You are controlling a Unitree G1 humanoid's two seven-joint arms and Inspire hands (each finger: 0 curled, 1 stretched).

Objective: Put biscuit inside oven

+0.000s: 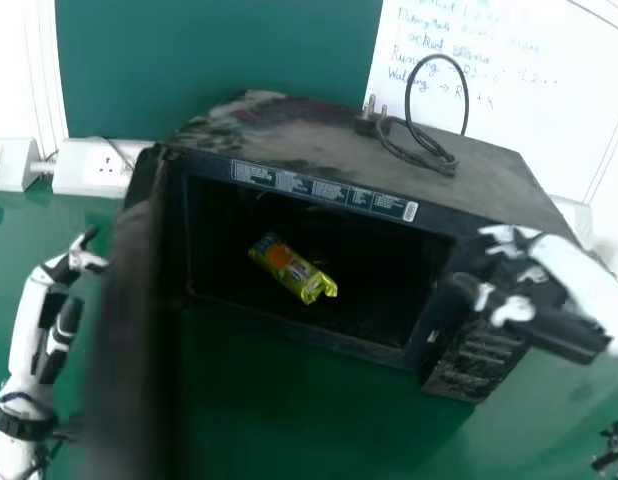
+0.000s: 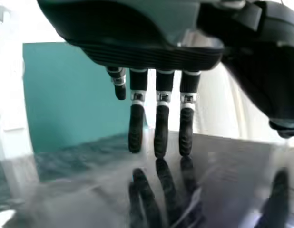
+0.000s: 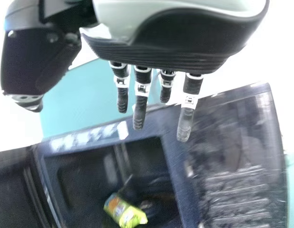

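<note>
The yellow biscuit packet [image 1: 292, 268] lies inside the black oven [image 1: 319, 335], whose door [image 1: 139, 330] stands swung out on the left. In the right wrist view the packet [image 3: 124, 211] rests in the oven's cavity. My right hand [image 1: 509, 275] is over the oven's right front, by its control panel, holding nothing; in the right wrist view the hand [image 3: 175, 52] has its fingers straight. At the left, my left hand [image 1: 64, 290] is beyond the door, and in the left wrist view the hand [image 2: 151, 52] has straight fingers in front of a shiny dark surface.
A black cable with a plug [image 1: 429, 150] lies on the oven's top. Behind the oven are a green wall panel, a whiteboard [image 1: 489, 90] and white sockets [image 1: 99, 168]. The green table [image 1: 319, 430] extends in front of it.
</note>
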